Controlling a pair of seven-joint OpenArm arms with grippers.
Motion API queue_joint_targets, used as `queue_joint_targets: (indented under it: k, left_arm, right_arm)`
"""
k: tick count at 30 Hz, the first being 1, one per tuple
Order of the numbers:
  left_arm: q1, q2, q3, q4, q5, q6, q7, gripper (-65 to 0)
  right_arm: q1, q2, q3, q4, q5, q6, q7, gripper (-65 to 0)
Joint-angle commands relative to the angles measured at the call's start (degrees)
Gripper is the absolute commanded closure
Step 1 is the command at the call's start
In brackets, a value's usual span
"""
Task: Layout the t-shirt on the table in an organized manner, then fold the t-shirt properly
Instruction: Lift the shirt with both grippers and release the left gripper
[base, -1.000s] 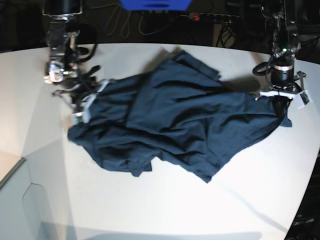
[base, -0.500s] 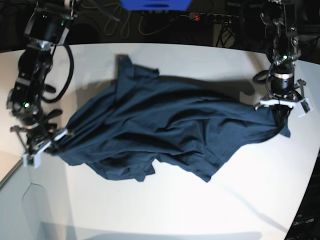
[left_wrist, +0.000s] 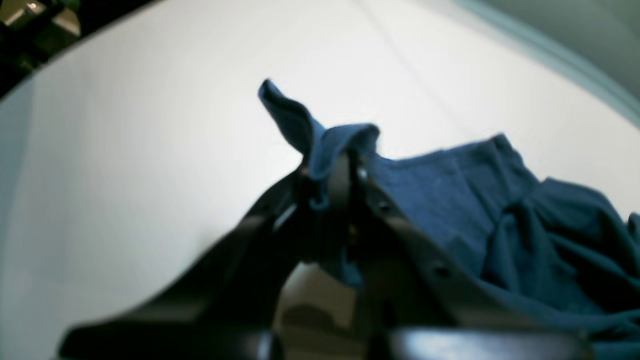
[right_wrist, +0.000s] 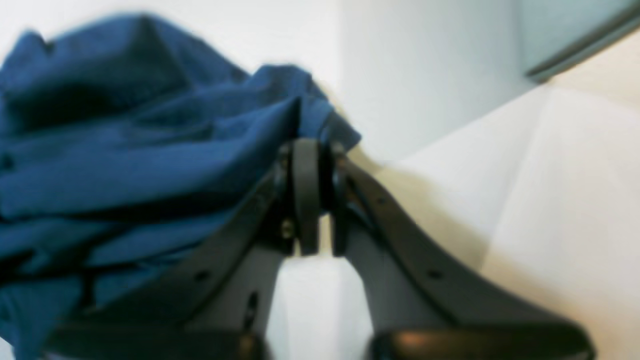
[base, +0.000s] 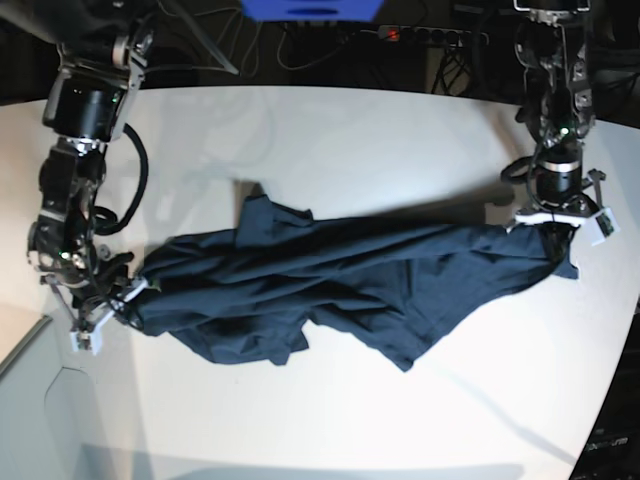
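Observation:
The dark navy t-shirt (base: 340, 285) lies crumpled on the white table (base: 350, 130), stretched in a long band between my two grippers. My left gripper (base: 560, 228), at the right of the base view, is shut on an edge of the t-shirt (left_wrist: 450, 200), with a corner of cloth poking up past its fingertips (left_wrist: 345, 165). My right gripper (base: 105, 305), at the left of the base view, is starting to open at the opposite edge of the t-shirt (right_wrist: 150, 150), close to the table's left front edge. Its fingertips (right_wrist: 305, 165) are around a fold. The neck label is hidden.
A power strip with cables (base: 420, 35) and a blue object (base: 310, 8) sit beyond the table's far edge. A lower grey surface (base: 40, 410) lies past the table's front-left edge. The curved right edge (base: 615, 370) runs close to my left gripper.
My right gripper has moved left and toward the front edge with the shirt in it, drawing the heap into a long band. My left gripper has hardly moved and still holds the cloth.

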Motion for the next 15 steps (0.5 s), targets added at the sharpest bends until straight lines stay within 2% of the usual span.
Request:
queue_joint_targets:
  k: [1,5,8,11,15]
  left_arm:
    - [-1.0,-0.8,-0.3,0.7,0.1,-0.2,-1.9,-0.1]
    - [-1.3,-0.8,-0.3,0.6,-0.1,-0.2,-1.9,-0.1]
    - [-1.3,-0.8,-0.3,0.6,-0.1,-0.2,-1.9,-0.1]
    - [-1.3,-0.8,-0.3,0.5,-0.1,-0.2,-1.9,-0.1]
    - [-1.0,-0.7,-0.5,0.5,-0.1,-0.2,-1.9,-0.1]
  right_arm:
    - [1.2,1.2,-0.7,0.5,0.4,0.0,1.6,-11.3]
    - [0.0,1.0,1.0,4.4,0.4,0.0,1.6,-24.9]
    - [-4.4,-0.9,3.2,13.3,0.4,0.0,1.6,-34.5]
    - [-10.7,-3.4,2.6,22.0,0.4,0.2,1.5,-37.3]
    - [-18.7,-7.7,-2.8,29.1,0.4,0.4,1.6,-37.3]
